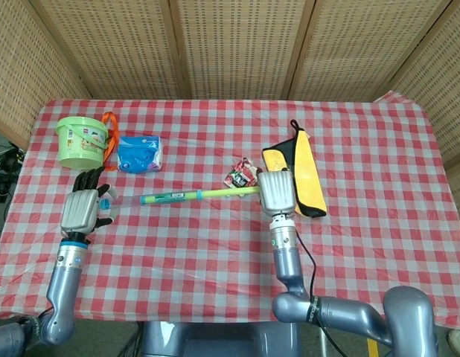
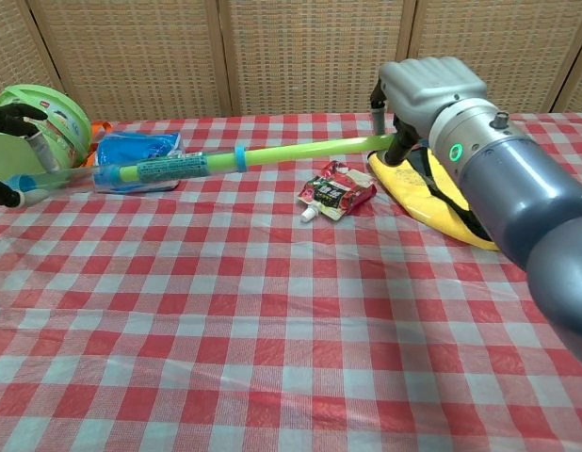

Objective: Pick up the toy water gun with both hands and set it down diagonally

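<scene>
Fingers of your right hand (image 1: pixel 278 192) were wrapped around the 3 o'clock end of the toy water gun (image 1: pixel 193 195), which they held clear of the checkered tablecloth (image 1: pixel 215 253), as the chest view showed. Your left hand (image 1: pixel 82 209) had a small blue piece between thumb and fingers, apparently the end of the gun's clear barrel (image 1: pixel 105 203). In the head view that piece looked separate from the green tube, though the chest view hinted at a wide clear tube joining them; I could not tell for certain.

The gun lay across the middle of the table, its right end tilted slightly toward 2 o'clock, passing just in front of the red snack pouch (image 1: pixel 238 173) and ending beside the yellow bag (image 1: pixel 297 172). The blue packet (image 1: pixel 140 152) and green bucket (image 1: pixel 81 140) sat behind the gun's left part.

You were likely handling something light, rigid and long, with smooth plastic that could turn or slip in a loose hold. The plunger probably slides, so pulling on the green tube may only extend it. You would do better to hold the barrel itself near each end.
</scene>
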You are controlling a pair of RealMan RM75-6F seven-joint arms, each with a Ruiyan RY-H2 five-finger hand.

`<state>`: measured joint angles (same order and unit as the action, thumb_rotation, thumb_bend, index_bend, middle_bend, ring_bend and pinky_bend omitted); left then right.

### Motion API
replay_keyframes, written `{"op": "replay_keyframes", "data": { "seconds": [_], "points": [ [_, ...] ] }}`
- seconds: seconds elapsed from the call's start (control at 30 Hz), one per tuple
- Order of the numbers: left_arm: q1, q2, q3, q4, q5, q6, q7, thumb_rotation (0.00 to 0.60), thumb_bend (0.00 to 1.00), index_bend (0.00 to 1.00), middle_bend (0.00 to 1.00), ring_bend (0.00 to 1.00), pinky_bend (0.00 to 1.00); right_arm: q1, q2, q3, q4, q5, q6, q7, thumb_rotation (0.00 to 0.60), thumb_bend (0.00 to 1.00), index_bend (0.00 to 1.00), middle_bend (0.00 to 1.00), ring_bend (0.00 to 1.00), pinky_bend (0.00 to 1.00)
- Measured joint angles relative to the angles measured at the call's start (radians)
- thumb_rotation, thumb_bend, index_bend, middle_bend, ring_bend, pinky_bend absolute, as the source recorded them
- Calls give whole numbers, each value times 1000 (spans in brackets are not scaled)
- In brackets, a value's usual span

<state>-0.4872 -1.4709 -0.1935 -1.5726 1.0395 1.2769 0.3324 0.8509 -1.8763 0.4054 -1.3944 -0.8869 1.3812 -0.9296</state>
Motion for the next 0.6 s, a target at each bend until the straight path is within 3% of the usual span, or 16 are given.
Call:
{"op": "replay_keyframes", "data": {
  "seconds": [0.6],
  "points": [
    [22,53,-4,-44,35,10,6,600,410,599,0,0,0,-30,92,37,24,51,-30,52,600,521,800,1000,950,596]
  ]
}}
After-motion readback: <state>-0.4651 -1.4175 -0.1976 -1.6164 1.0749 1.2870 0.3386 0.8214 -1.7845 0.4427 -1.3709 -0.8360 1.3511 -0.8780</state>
